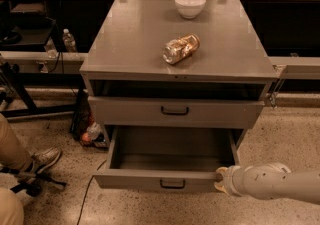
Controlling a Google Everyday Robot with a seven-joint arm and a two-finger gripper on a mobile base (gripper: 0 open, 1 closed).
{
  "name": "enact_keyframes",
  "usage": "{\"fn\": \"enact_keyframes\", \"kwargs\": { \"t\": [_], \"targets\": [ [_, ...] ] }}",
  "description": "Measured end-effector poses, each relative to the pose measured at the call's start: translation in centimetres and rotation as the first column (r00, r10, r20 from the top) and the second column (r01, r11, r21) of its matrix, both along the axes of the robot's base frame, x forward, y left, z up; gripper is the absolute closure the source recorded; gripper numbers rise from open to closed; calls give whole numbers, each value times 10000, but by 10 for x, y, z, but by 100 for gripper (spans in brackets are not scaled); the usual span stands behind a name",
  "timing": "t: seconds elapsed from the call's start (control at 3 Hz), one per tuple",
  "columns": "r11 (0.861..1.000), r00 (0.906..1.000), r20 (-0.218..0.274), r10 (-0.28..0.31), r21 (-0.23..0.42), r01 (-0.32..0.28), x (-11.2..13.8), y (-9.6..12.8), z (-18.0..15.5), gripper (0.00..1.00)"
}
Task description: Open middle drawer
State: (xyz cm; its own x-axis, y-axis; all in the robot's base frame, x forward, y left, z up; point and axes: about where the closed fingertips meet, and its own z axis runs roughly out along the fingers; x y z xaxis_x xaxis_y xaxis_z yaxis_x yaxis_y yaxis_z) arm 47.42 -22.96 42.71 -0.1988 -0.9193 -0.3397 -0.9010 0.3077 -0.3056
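Note:
The middle drawer (150,179) is a wide, shallow grey drawer with a low front panel and a small black loop handle (172,184). It stands pulled out from the grey cabinet (140,34), and its inside looks empty. My gripper (220,179), on a white arm (272,183) reaching in from the right, is at the right end of the drawer's front panel, at its corner. The drawer above it (175,111), with a wider black handle, is closed. Anything below the open drawer is hidden.
A white bowl (190,5) and a crumpled brown snack bag (181,48) lie on the cabinet top. A person's leg and shoe (42,159) are at the left on the floor. Bottles and cables (90,131) sit left of the cabinet. Speckled floor lies in front.

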Motion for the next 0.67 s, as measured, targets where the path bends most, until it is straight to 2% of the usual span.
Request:
{"fn": "enact_keyframes", "kwargs": {
  "t": [0.33, 0.67],
  "targets": [
    [9997, 9998, -12, -188, 180, 188, -27, 0, 1, 100],
    [9997, 9998, -12, -188, 180, 188, -27, 0, 1, 100]
  ]
}}
